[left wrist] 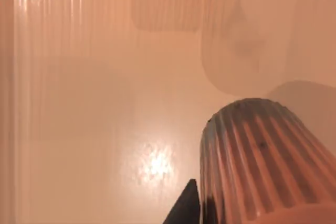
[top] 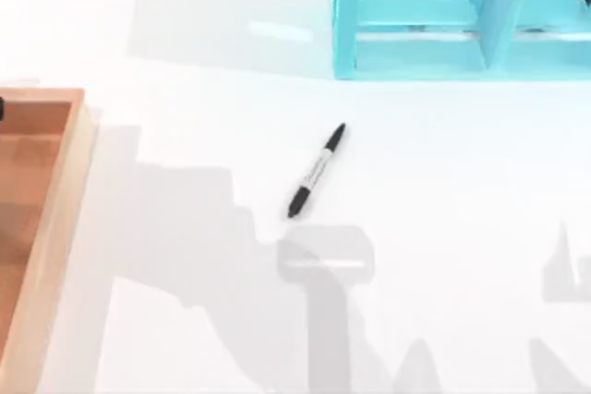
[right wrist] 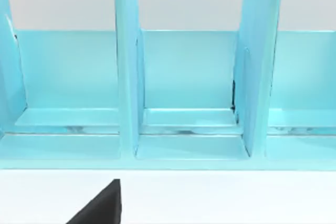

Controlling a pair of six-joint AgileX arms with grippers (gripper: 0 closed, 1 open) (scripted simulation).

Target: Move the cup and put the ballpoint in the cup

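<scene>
The ballpoint (top: 317, 171) lies flat on the white surface (top: 443, 191), near its middle. It is slanted: one black end points toward the far right corner and the other toward the near left corner. Nothing touches it.

A wooden tray (top: 57, 219) sits at the left edge of the surface. In my left wrist view, the cup (left wrist: 262, 161) is seen against the tray's wooden floor (left wrist: 94, 129), very close to the camera, and its ribbed, speckled brown wall is turned to me. A dark fingertip (left wrist: 184, 208) of my left jaws shows just beside the cup's wall. I cannot tell if these jaws are clenched on the cup or released.

A light blue rack (top: 434, 16) with upright dividers stands at the far edge of the surface, toward the right. My right wrist camera looks down at this rack (right wrist: 184, 77) from above, so my right arm is raised and faces the far edge. One dark fingertip (right wrist: 102, 205) of my right jaws shows over the white surface in front of the rack. I cannot tell the state of these jaws.
</scene>
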